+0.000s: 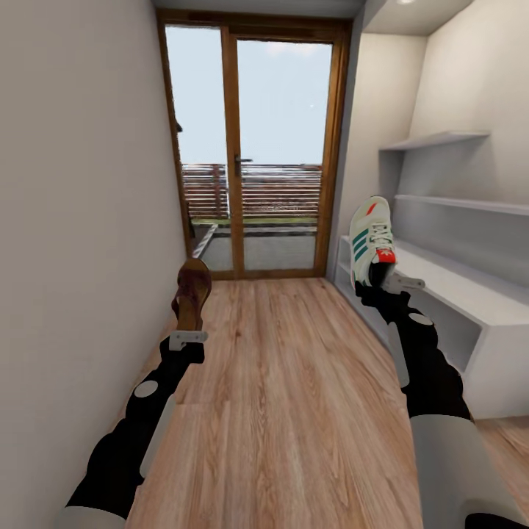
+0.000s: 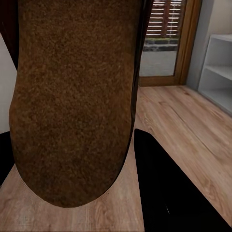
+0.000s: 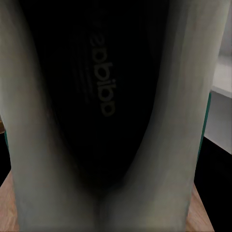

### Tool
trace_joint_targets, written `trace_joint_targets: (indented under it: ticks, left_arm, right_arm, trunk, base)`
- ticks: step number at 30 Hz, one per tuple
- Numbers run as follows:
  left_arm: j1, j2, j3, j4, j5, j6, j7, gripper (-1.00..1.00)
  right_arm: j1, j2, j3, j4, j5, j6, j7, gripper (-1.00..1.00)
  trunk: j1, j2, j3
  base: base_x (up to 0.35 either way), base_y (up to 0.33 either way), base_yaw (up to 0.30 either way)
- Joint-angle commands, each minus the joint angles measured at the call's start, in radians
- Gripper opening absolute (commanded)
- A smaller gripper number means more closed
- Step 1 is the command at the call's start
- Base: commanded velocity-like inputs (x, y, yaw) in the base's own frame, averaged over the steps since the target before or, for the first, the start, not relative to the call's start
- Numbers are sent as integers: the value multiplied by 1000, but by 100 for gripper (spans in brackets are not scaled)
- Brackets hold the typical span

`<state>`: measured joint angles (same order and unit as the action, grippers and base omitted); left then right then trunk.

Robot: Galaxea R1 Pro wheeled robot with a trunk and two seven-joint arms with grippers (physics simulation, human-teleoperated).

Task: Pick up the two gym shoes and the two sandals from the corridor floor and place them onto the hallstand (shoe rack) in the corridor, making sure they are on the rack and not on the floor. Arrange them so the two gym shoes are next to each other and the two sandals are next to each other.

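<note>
My left gripper (image 1: 188,332) is shut on a dark brown sandal (image 1: 192,292), held upright above the wood floor (image 1: 294,382) near the left wall; its brown sole (image 2: 72,96) looms close in the left wrist view. My right gripper (image 1: 382,283) is shut on a white gym shoe (image 1: 371,239) with green stripes and a red tongue patch, toe up, beside the near end of the white hallstand (image 1: 470,294). The shoe's dark insole (image 3: 96,96) shows in the right wrist view. The other shoe and sandal are out of view.
A wooden glass door (image 1: 253,147) closes the corridor's far end. Thin white wall shelves (image 1: 441,139) hang above the hallstand on the right. A plain wall (image 1: 81,220) runs along the left. Open floor lies between my arms.
</note>
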<state>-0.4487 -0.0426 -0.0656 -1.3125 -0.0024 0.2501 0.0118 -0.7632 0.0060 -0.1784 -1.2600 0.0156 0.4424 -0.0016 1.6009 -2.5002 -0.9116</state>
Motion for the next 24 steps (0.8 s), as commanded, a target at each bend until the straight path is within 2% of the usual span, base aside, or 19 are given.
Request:
trace_joint_targets:
  ticks: [1, 24]
  left_arm:
    - [0, 0, 0, -1, -4, 6, -1, -100]
    - [0, 0, 0, -1, -4, 6, -1, -100]
  right_arm:
    - [-1, 1, -1, -1, 1, 5, 0, -100]
    - [-1, 1, -1, -1, 1, 5, 0, -100]
  trunk:
    - [0, 0, -1]
    - [0, 0, -1]
  base:
    - [346, 0, 0]
    - [346, 0, 0]
